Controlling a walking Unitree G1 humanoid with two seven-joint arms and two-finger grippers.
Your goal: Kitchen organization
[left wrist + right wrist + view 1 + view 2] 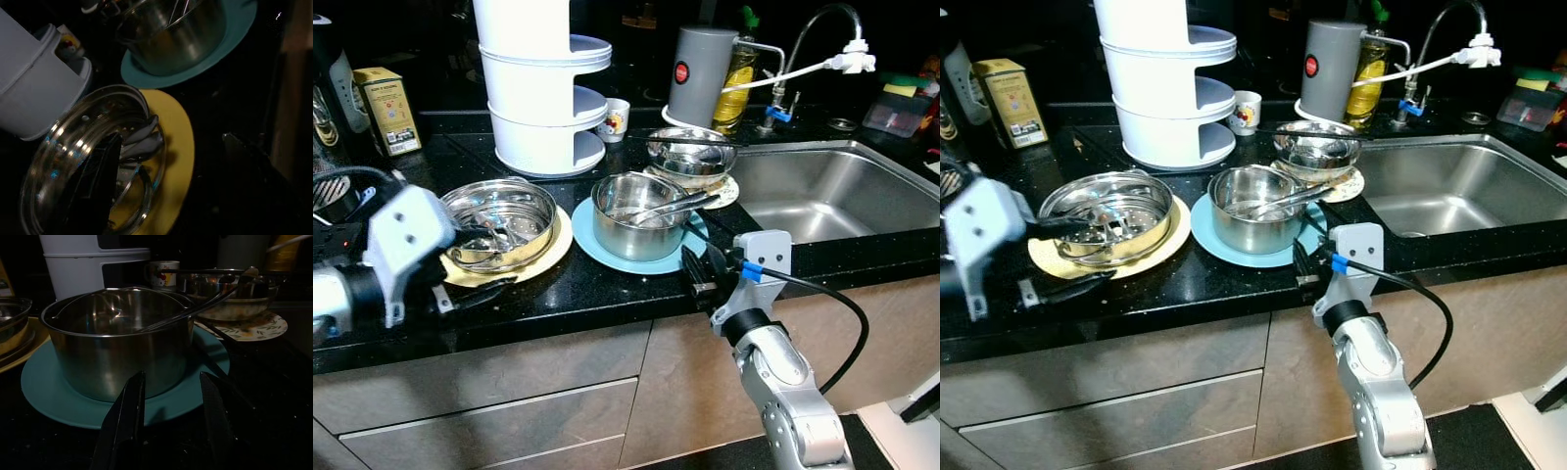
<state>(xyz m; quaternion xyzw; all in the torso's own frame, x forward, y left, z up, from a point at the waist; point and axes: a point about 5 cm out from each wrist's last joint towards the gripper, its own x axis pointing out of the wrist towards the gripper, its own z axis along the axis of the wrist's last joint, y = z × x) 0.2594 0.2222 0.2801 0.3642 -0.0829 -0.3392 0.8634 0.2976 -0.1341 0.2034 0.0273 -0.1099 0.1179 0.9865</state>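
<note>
A steel bowl with spoons inside sits on a yellow plate at the left of the black counter. My left gripper is open: one finger reaches inside the bowl, the other lies outside over the counter. In the middle a steel pot holding long utensils stands on a teal plate. My right gripper is open, low at the teal plate's near edge, pointing at the pot and holding nothing. Another steel bowl rests on a patterned plate behind.
A white tiered container, a small mug and a grey canister stand at the back. A yellow box is far left. The steel sink with its faucet lies to the right. Cabinet drawers are below the counter edge.
</note>
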